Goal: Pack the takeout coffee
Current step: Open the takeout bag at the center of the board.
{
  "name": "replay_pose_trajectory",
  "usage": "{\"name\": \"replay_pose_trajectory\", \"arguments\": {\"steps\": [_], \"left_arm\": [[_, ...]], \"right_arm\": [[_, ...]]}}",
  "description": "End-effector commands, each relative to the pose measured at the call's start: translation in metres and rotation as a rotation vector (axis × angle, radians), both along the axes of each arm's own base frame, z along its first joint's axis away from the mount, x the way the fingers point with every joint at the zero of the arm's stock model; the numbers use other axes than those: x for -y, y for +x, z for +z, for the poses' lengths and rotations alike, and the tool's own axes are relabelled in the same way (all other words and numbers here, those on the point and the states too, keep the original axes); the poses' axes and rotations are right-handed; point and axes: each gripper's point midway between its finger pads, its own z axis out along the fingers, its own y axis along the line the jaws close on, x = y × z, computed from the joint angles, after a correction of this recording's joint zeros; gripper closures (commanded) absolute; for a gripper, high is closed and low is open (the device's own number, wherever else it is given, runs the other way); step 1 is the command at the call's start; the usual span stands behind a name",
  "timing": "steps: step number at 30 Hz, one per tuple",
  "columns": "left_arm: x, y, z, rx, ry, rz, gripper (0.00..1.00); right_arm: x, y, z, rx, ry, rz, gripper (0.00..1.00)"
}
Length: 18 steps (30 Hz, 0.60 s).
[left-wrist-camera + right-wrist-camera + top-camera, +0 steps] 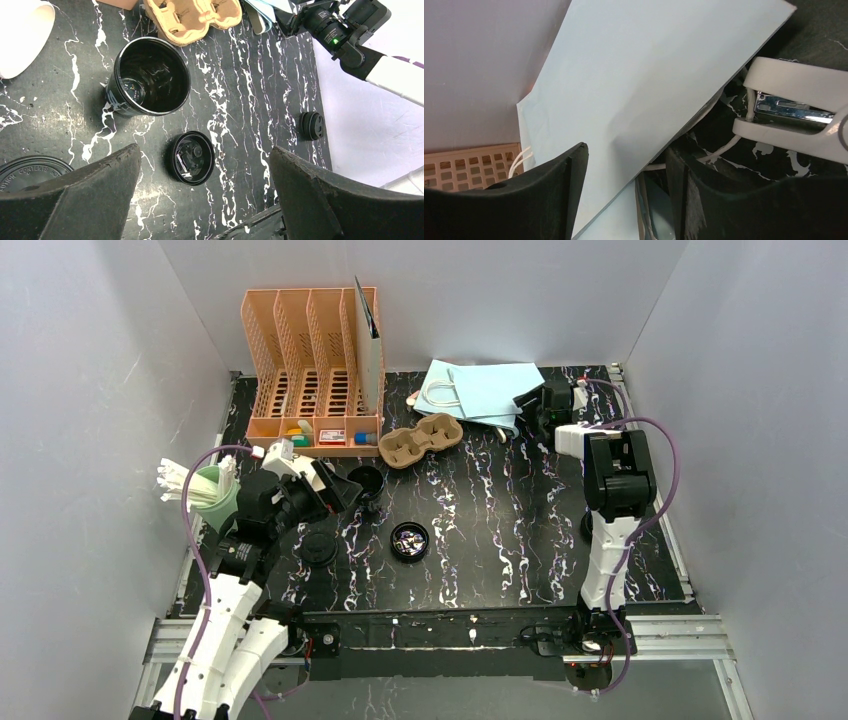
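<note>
**Overhead view.** A black, white-veined table [500,530] is walled in grey. The open cup [366,480], black and lidless, stands upright left of centre. The flat lid [318,547] lies below it and to its left. The upturned lid [409,540] lies below it and to its right. All three stand apart from one another. The brown cup carrier [420,438] sits above the cup with both wells unfilled. To its left is the peach desk organizer [310,340], whose small coloured contents carry labels too small to read. The light-blue paper bag [490,388] lies flat at upper centre.

**Left wrist view.** The left gripper [204,150] hangs over the table with its jaws wide and nothing between them. The upturned lid is at lower centre and the open cup at upper left. On the flat lid, at the lower left edge, the raised word "CONTENTS" can be read; the rest is hidden by a finger. A white cup [22,35] fills the upper left corner.

**Right wrist view.** The right gripper [626,150] has its jaws part-way apart, with the slanted edge of the bag in the gap. Whether either pad touches the paper cannot be told. A white stapler [794,100] lies at right, with no writing legible on it.
</note>
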Motion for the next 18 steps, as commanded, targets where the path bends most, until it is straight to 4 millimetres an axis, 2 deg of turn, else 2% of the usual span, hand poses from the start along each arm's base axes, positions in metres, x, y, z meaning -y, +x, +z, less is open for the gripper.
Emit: {"name": "replay_pose_trajectory", "arguments": {"steps": [1,4,10,13,14,16,18], "left_arm": [[-0.003,0.002,0.013,0.032,0.021,0.000,0.02],[-0.003,0.003,0.012,0.029,0.024,0.004,0.02],[-0.003,0.005,0.008,0.013,0.031,0.007,0.02],[-0.004,0.005,0.009,0.016,0.033,0.008,0.02],[-0.004,0.006,0.010,0.019,0.033,0.007,0.02],[-0.004,0.006,0.011,0.022,0.031,0.008,0.02],[-0.004,0.006,0.012,0.021,0.028,0.011,0.02]], "right_arm": [[0.004,0.020,0.025,0.081,0.003,-0.042,0.37],[0.004,0.021,0.033,0.103,-0.012,-0.040,0.56],[0.005,0.033,0.055,0.180,-0.070,-0.026,0.86],[0.006,0.040,0.077,0.218,-0.133,-0.004,0.92],[0.008,0.040,0.084,0.230,-0.151,-0.004,0.92],[0.013,0.035,0.103,0.261,-0.187,-0.012,0.99],[0.019,0.030,0.121,0.291,-0.217,-0.027,0.99]]}}
